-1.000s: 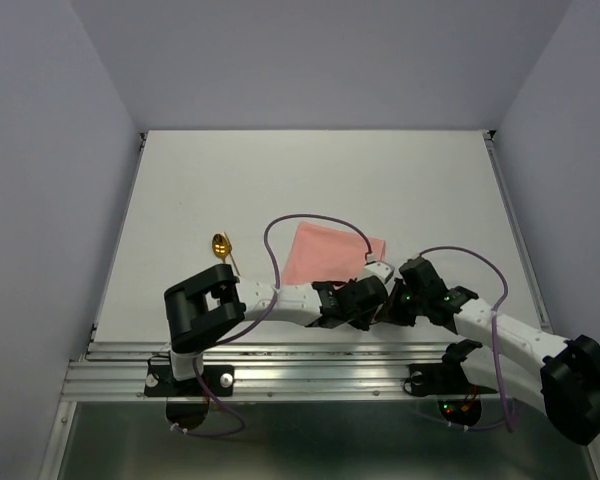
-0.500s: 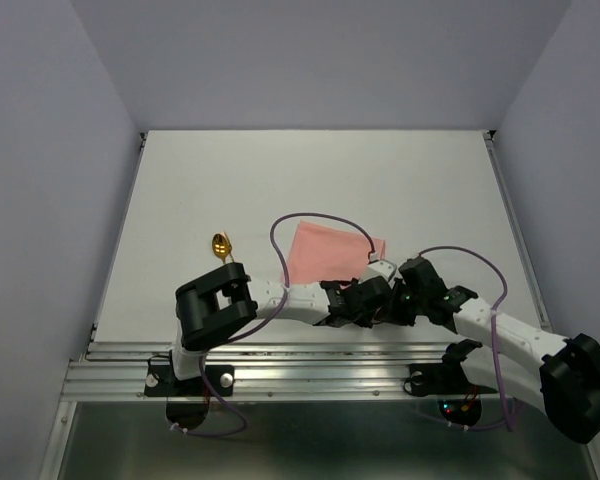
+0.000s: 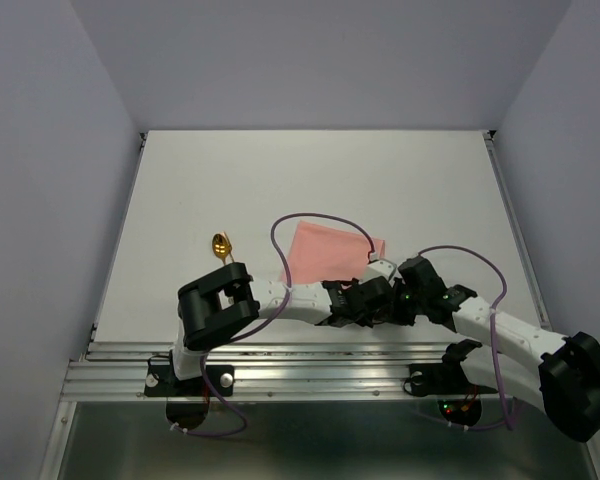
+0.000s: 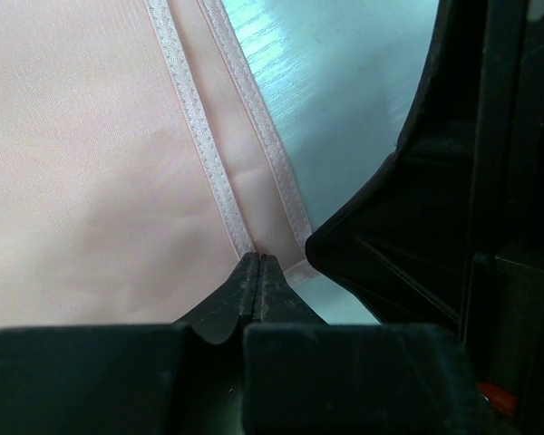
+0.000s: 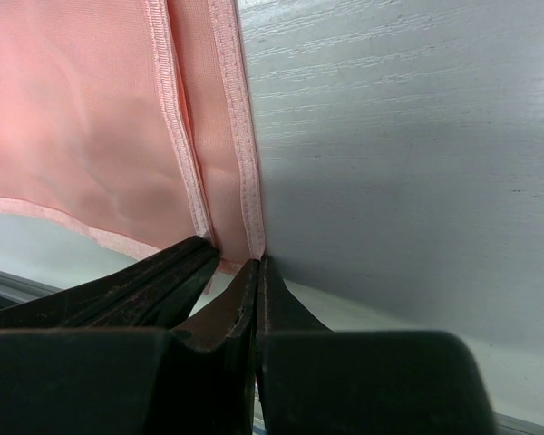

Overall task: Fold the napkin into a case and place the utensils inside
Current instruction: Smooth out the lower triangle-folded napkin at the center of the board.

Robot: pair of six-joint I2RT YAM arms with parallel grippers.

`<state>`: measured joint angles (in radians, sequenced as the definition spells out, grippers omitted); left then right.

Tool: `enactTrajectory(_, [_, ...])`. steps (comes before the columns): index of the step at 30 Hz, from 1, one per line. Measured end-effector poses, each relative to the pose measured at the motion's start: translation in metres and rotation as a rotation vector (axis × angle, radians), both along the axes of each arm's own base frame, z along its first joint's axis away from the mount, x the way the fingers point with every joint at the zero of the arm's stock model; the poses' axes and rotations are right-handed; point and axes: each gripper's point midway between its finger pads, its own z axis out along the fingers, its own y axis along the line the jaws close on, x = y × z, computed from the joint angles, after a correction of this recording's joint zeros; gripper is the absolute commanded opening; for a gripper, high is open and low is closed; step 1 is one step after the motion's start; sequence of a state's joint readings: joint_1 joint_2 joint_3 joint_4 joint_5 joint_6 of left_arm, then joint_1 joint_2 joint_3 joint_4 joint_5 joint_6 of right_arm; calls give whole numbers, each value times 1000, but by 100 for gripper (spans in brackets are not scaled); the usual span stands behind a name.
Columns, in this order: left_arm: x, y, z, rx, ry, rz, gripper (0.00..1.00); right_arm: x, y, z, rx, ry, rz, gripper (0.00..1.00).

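Since a second ago my left elbow is sitting a little further right, while the napkin (image 3: pixel 325 255) is lying where it was, on the near half of the table (image 3: pixel 280 170), just beyond both my wrists.

I am keeping my left fingers (image 4: pixel 250 272) clenched on the napkin's near edge, right where the inner of its two stitched hems is ending. The cloth is lying folded, one layer over the other, so both hems are running side by side away from my fingertips. My right fingers (image 5: pixel 251 276) are pinching the same near corner, closed on the end of the outer hem, with bare table showing to their right. The two pairs of fingers are working just beside each other, almost touching.

One gold utensil (image 3: pixel 221 243) is lying well to the left of the napkin, its rounded head pointing away from me and its thin handle running under my left arm. I cannot make out a second one.
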<state>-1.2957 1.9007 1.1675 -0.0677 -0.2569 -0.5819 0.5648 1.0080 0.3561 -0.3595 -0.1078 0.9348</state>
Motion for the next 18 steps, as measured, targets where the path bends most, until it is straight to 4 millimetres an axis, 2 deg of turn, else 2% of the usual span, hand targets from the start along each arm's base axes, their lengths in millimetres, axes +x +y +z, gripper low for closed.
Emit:
enactTrajectory(11, [2, 5, 2, -48, 49, 12, 0, 0, -2, 0, -5, -1, -5, 1])
enactTrajectory(18, [10, 2, 10, -107, 72, 21, 0, 0, -1, 0, -4, 0, -7, 1])
